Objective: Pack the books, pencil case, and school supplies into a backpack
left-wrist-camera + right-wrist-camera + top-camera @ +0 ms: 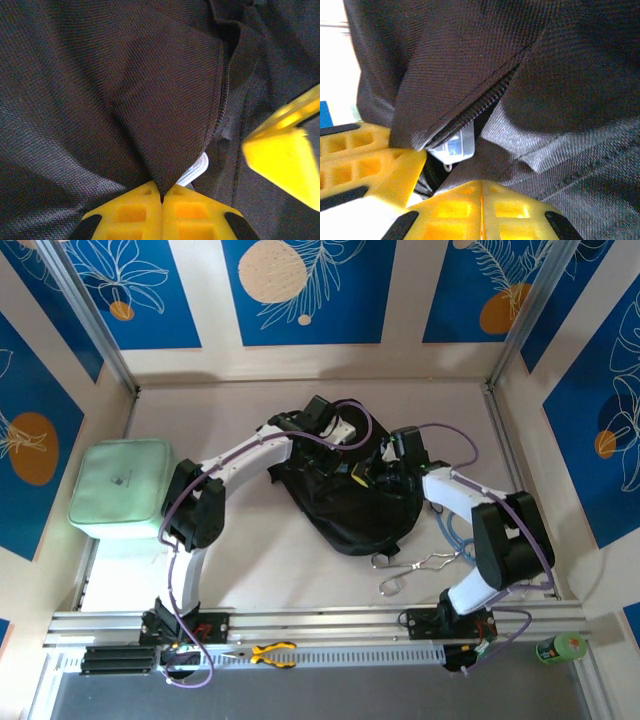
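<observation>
The backpack (350, 515) lies crumpled at the middle of the pale table (260, 560), and both arms reach over its far half. The left gripper (161, 189) is clamped on it: a fold of the black weave runs straight down into the seam between the two yellow fingers (131, 212). A clear plastic item pokes out of the zip opening just beside that pinch. The right gripper (481, 186) is closed too, its pads pressed together against the cloth just below the zip. Whether any fabric is caught between them I cannot tell. The two sets of fingers sit close beside each other.

A metal tool with looped handles (415, 567) lies on the table just in front of the bag, near the right arm's elbow. A mint-green pouch (122, 488) rests well apart at the left edge, beside the left arm's elbow. At the near edge runs the aluminium rail (330, 625) that carries both bases. Yellow-handled pliers (272, 652) lie on the strip in front of it, and a green cylindrical container sits past its right end. Cream walls with blue leaf-patterned panels (300, 290) close in three sides.

In the right wrist view the zip gapes slightly, and a clear plastic item with some blue on it shows inside. The contents of the pouch are hidden.
</observation>
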